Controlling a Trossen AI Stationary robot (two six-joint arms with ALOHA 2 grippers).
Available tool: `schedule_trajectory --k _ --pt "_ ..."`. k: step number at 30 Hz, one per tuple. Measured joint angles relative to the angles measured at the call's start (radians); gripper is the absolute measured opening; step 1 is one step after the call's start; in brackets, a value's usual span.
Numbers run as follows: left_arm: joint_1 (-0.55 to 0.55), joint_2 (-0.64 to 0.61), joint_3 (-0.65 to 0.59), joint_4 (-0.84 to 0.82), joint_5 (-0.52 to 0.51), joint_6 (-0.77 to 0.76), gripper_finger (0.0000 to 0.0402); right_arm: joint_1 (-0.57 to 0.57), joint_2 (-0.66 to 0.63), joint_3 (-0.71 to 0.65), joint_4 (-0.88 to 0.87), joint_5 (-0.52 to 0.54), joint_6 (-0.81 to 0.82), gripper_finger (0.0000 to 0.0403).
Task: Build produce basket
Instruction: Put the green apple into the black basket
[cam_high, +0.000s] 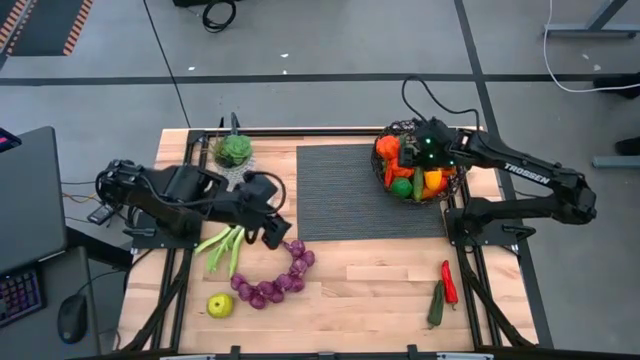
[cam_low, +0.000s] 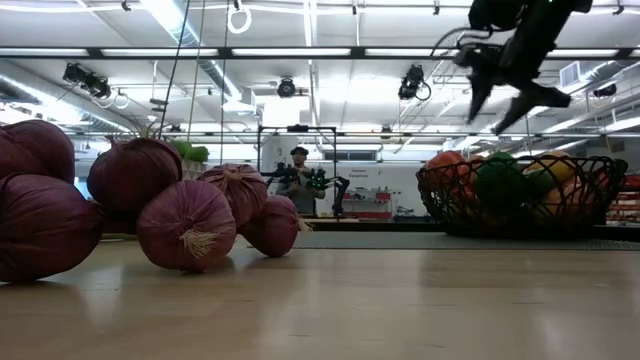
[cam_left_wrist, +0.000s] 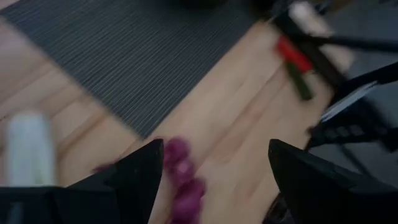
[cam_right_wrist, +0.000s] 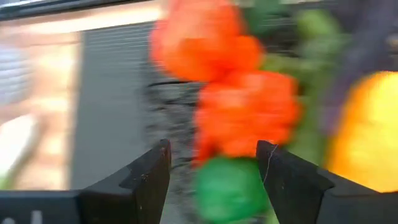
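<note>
1. Potted plant (cam_high: 233, 150): far-left part of the worktop (cam_high: 370, 290), beside the dark mat (cam_high: 345, 190). Not produce; leave it.
2. Yellow-green fruit (cam_high: 220, 304): near the front edge on the left, apart from everything else, still to be collected.
3. Leek (cam_high: 225, 247): pale green stalks lying just left of the left gripper, long axis running from front-left toward the mat.
4. Left gripper (cam_high: 272, 233): you have it high over the worktop at the mat's front-left corner, fingers (cam_left_wrist: 140, 177) spread wide and holding nothing.
5. Purple string (cam_high: 275, 283): a curved chain of bulbs starting right under and in front of the left gripper and bending away to the front-left. In the left wrist view its near end sits between the open fingers. This is the relation your next pick turns on, by my reading: the left arm is by far the nearer, and the chain's nearest stretch runs roughly along the fingers' reach, so close across it.
6. Basket (cam_high: 396, 133): at the mat's far-right corner, already holding orange, green and yellow produce.
7. Right gripper (cam_high: 428, 150): above the basket, fingers (cam_right_wrist: 146, 177) parted and empty, produce lying below.
8. Red chilli (cam_high: 449, 282) and dark green cucumber (cam_high: 436, 304): side by side at front right, long axes front to back, nearer your right arm.
</note>
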Motion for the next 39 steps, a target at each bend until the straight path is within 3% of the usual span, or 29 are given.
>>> schedule_trajectory --k 5,12,18,30,39 --pt "-0.046 0.003 0.000 -0.130 0.007 -0.082 0.0293 0.040 -0.037 0.000 0.245 -0.156 -0.087 0.0240" --pt "-0.119 0.046 0.000 -0.208 0.049 -0.214 0.0293 0.123 -0.035 0.000 0.522 -0.262 -0.227 0.0241" --pt "-0.185 0.116 0.000 -0.315 0.201 -0.361 0.0293 0.197 -0.033 0.000 0.524 -0.325 -0.292 0.0259" --pt "-0.305 0.254 0.000 -0.317 0.506 -0.467 0.0309 0.328 -0.031 0.000 0.523 -0.361 -0.329 0.0353" --pt "-0.350 0.264 0.000 -0.281 0.510 -0.439 0.0314 0.357 -0.031 0.000 0.523 -0.328 -0.329 0.0375"
